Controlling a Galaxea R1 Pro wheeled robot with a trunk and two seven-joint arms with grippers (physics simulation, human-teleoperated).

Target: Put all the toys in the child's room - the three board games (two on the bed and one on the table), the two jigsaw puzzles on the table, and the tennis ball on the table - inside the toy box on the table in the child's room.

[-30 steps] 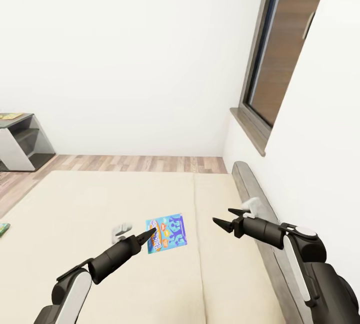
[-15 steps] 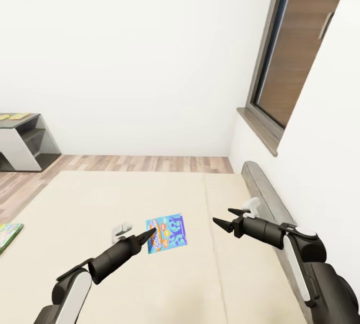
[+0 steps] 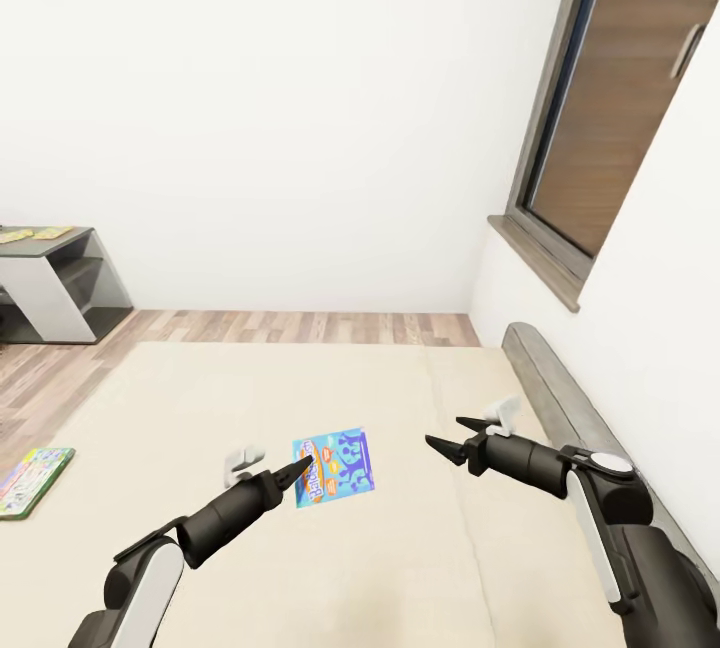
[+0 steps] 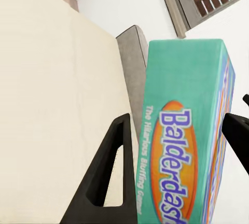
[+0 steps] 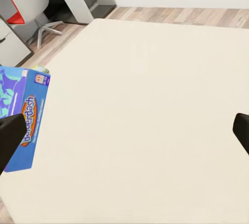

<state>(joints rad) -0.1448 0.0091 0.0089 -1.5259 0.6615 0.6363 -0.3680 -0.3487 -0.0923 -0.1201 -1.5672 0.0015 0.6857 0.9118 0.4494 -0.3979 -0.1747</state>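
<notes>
Blue board game (image 3: 334,468) sits pinched in the left tool (image 3: 296,473) above the bed (image 3: 200,408) in the head view; the right tool (image 3: 448,438) beside it is spread. Left wrist view: fingers (image 4: 111,175) flank the box (image 4: 187,141). Right wrist view: the box (image 5: 23,117) hangs beyond the tips.
</notes>
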